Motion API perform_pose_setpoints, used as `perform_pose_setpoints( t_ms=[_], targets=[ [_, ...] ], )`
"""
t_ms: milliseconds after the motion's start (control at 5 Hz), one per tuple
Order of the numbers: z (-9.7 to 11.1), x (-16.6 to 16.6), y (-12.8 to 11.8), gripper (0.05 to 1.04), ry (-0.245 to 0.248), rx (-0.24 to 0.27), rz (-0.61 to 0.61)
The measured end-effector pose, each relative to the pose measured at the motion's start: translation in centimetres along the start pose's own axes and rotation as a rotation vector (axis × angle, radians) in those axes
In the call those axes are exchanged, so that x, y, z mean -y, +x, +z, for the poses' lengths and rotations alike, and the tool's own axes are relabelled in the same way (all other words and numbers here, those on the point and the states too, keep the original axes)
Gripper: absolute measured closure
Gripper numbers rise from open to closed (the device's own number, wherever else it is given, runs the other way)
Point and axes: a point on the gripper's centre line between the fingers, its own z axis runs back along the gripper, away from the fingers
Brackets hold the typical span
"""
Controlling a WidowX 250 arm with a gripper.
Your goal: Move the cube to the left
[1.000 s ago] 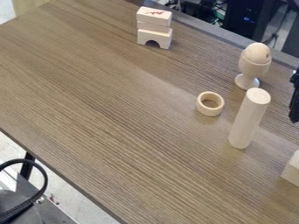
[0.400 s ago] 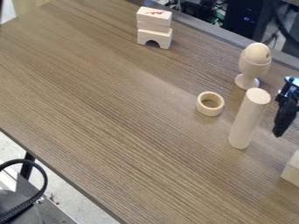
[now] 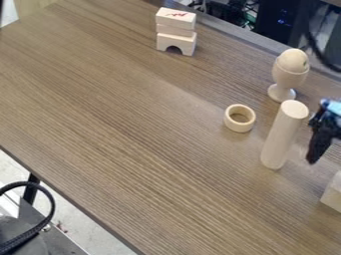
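At the view's right edge, the cube [image 3: 333, 194] sits near the gripper [image 3: 313, 158], spread or closed I cannot tell, the upright cylinder [image 3: 283, 137] blocking leftward, then a ring [image 3: 240, 125], on a wood-grained table [image 3: 133, 134], cables [image 3: 241, 16] beyond.

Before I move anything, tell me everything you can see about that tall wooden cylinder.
The cylinder is one plain, pale piece that looks like smooth wood, with a flat, round top and straight sides. It stands upright on the brown table, on the right side of the view. The ring lies to its left, the egg cup stands behind it, and the black hand hangs to its right. Only the table appears to touch it.
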Motion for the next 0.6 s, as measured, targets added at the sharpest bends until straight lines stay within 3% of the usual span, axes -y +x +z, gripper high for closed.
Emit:
perform_pose_setpoints(
  t_ms=[200, 600],
  targets=[
    [-1.12, 0.64, 0.07, 0.083, -0.053, 0.023, -0.062],
    [-1.45, 1.08, 0.77, 0.083, -0.096, 0.072, -0.113]
  ],
)
